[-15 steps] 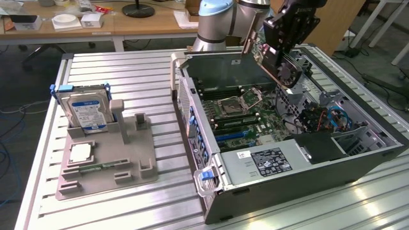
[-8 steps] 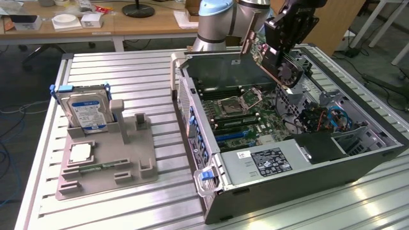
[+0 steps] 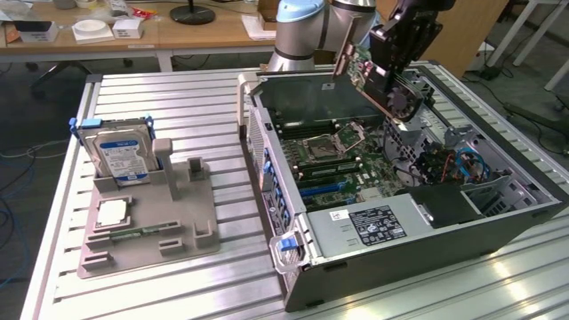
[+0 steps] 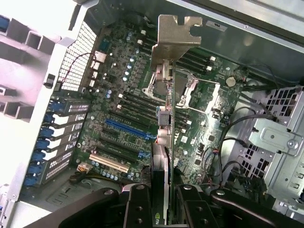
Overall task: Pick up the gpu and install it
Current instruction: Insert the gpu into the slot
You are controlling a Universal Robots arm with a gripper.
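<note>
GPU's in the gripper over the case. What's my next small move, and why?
Probably shift the gpu sideways toward the long blue slot before lowering. The gripper is closed on it above the open case, and in the wrist view its bracket end hangs over the processor socket, not the slot.

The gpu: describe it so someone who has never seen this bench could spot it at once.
Find the open computer case on the metal table. Above its far end the claw grips the gpu, a flat card tilted in the air. Its round fan and metal bracket set it apart from the blue-labelled hard drive standing in the grey holder.
</note>
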